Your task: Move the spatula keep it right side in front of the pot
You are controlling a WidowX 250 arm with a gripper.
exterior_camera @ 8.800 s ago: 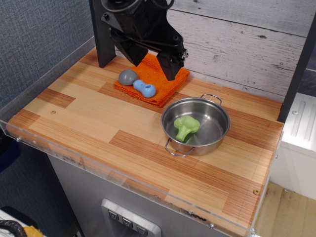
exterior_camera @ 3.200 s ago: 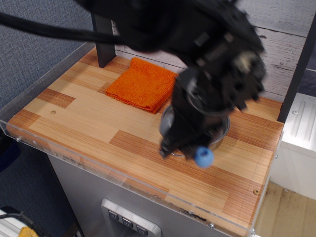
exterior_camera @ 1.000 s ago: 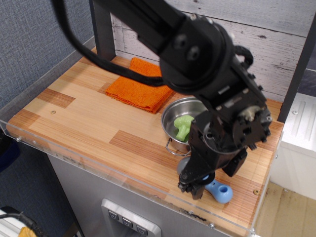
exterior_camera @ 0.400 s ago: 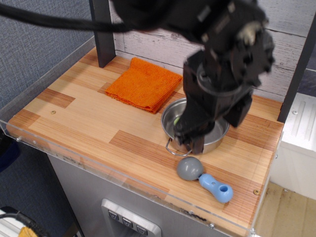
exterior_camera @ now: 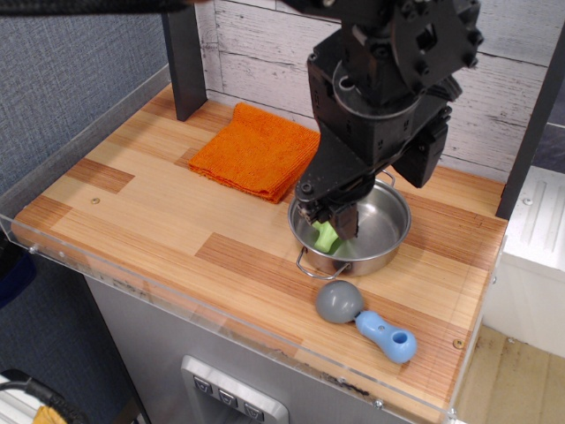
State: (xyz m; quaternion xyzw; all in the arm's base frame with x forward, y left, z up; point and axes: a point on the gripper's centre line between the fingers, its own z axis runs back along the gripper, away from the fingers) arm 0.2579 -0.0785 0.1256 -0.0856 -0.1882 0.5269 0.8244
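The spatula lies flat on the wooden table near the front right edge, its grey round head toward the left and its light-blue handle pointing right. It rests just in front of the shiny steel pot. A green broccoli toy sits inside the pot, partly hidden by the arm. My gripper hangs above the pot's left side, well clear of the spatula and holding nothing. Its fingertips stand close together.
A folded orange cloth lies at the back left of the table. A dark post stands at the back left corner. A clear plastic lip runs along the front edge. A white wood wall is behind.
The gripper carried the spatula from the cloth to the front right, set it down and let go. It has since risen and moved back over the pot.
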